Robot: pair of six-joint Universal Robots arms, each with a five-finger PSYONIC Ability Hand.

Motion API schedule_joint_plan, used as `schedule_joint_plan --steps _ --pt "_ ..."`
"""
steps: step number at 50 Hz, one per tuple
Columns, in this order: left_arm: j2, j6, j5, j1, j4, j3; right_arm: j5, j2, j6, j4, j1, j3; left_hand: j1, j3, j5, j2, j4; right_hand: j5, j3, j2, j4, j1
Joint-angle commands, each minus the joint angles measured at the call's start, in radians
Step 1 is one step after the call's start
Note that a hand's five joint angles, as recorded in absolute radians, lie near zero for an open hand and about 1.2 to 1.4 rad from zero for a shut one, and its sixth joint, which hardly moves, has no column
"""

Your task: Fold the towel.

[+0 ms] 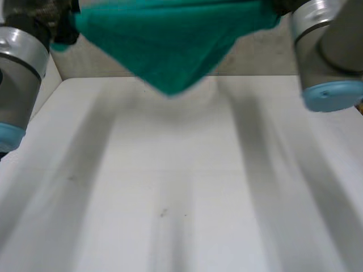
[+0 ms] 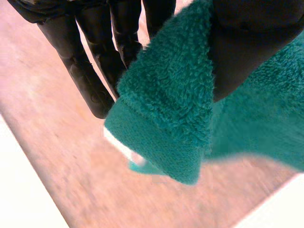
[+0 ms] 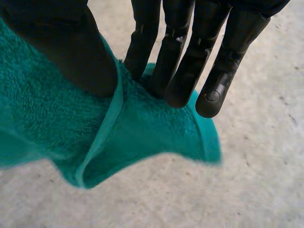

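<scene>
The white bench spreads across the near ground, with the left arm and the right arm at either side. Farther off, the teal towel hangs in the air between them, sagging to a point over the bench's far edge. The left hand pinches the towel's left corner between thumb and fingers. The right hand pinches the right corner likewise.

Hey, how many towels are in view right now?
1. A single teal towel hangs above the far side of the white table, stretched between both hands: the left hand pinches one upper corner, the right hand the other end. Its middle sags to a point.
</scene>
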Motion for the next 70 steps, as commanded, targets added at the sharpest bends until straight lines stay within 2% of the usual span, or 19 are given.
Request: schedule_joint_plan --steps 1,4,5,12,17,18,23,26,27,29,30,34,41,47,51,59,63,70 --pt "0.01 -0.014 -0.005 -0.024 0.065 -0.281 -0.194 -0.147 0.052 0.005 -0.081 0.402 0.253 0.209 0.27 0.205 0.207 0.27 0.217 0.218 0.208 0.423" --pt "-0.016 -0.01 0.001 -0.036 0.076 -0.37 -0.239 -0.148 0.052 0.005 -0.085 0.481 0.253 0.209 0.27 0.205 0.207 0.27 0.217 0.218 0.208 0.423" --pt "-0.033 -0.009 0.004 -0.038 0.081 -0.398 -0.294 -0.147 0.048 0.007 -0.093 0.589 0.253 0.209 0.27 0.205 0.207 0.27 0.217 0.218 0.208 0.423" --pt "-0.18 -0.007 0.009 -0.05 0.082 -0.521 -0.311 -0.083 0.018 0.025 -0.096 0.769 0.253 0.209 0.27 0.205 0.207 0.27 0.217 0.218 0.208 0.423" --pt "-0.195 0.003 0.006 -0.065 -0.005 -0.556 -0.3 -0.033 -0.012 0.024 -0.105 0.829 0.253 0.209 0.27 0.205 0.207 0.27 0.217 0.218 0.208 0.423" --pt "-0.188 0.014 0.006 -0.067 -0.075 -0.564 -0.3 -0.033 -0.012 0.024 -0.105 0.829 0.253 0.209 0.27 0.205 0.207 0.27 0.217 0.218 0.208 0.423" --pt "-0.059 0.031 0.004 -0.071 -0.227 -0.578 -0.282 -0.096 -0.015 0.027 -0.107 0.864 0.247 0.204 0.264 0.199 0.201 0.27 0.217 0.218 0.208 0.423" --pt "0.025 0.036 0.006 -0.078 -0.26 -0.592 -0.29 -0.118 -0.015 0.027 -0.107 0.884 -0.072 -0.115 -0.054 -0.12 -0.118 0.27 0.217 0.218 0.208 0.423" --pt "0.068 0.048 0.007 -0.088 -0.26 -0.59 -0.293 -0.13 -0.015 0.025 -0.107 0.897 -0.462 -0.506 -0.445 -0.51 -0.508 0.27 0.217 0.218 0.208 0.423" --pt "0.101 0.071 0.007 -0.101 -0.26 -0.579 -0.296 -0.141 -0.014 0.025 -0.107 0.907 -0.951 -0.995 -0.934 -0.999 -0.997 0.27 0.217 0.218 0.208 0.423" --pt "0.111 0.086 0.007 -0.105 -0.258 -0.575 -0.296 -0.141 -0.014 0.025 -0.107 0.907 -0.969 -1.013 -0.952 -1.017 -1.015 0.27 0.217 0.218 0.208 0.423" --pt "0.107 0.155 0.011 -0.111 -0.231 -0.535 -0.294 -0.152 -0.015 0.024 -0.105 0.92 -0.956 -1.0 -0.939 -1.005 -1.003 0.27 0.217 0.218 0.208 0.423" --pt "-0.111 0.194 0.006 -0.193 -0.195 -0.363 -0.296 -0.148 -0.015 0.024 -0.104 0.932 -0.933 -0.976 -0.916 -0.981 -0.979 0.27 0.217 0.218 0.208 0.423" --pt "-0.295 0.195 0.003 -0.213 -0.202 -0.218 -0.296 -0.145 -0.015 0.018 -0.101 0.935 -0.866 -0.909 -0.848 -0.914 -0.912 0.27 0.217 0.218 0.208 0.423" --pt "-0.402 0.206 -0.003 -0.216 -0.205 -0.133 -0.296 -0.144 -0.015 0.016 -0.101 0.935 -0.742 -0.786 -0.725 -0.791 -0.789 0.27 0.217 0.218 0.208 0.423" --pt "-0.467 0.261 -0.025 -0.216 -0.214 -0.093 -0.297 -0.141 -0.017 0.014 -0.105 0.941 -0.663 -0.707 -0.646 -0.711 -0.709 0.27 0.217 0.218 0.208 0.423" --pt "-0.475 0.266 -0.022 -0.214 -0.214 -0.093 -0.297 -0.141 -0.017 0.014 -0.105 0.938 -0.461 -0.505 -0.444 -0.509 -0.507 0.27 0.217 0.218 0.208 0.423" --pt "-0.501 0.267 -0.016 -0.214 -0.214 -0.082 -0.296 -0.142 -0.017 0.014 -0.105 0.94 -0.525 -0.568 -0.508 -0.573 -0.571 0.27 0.217 0.218 0.208 0.423"
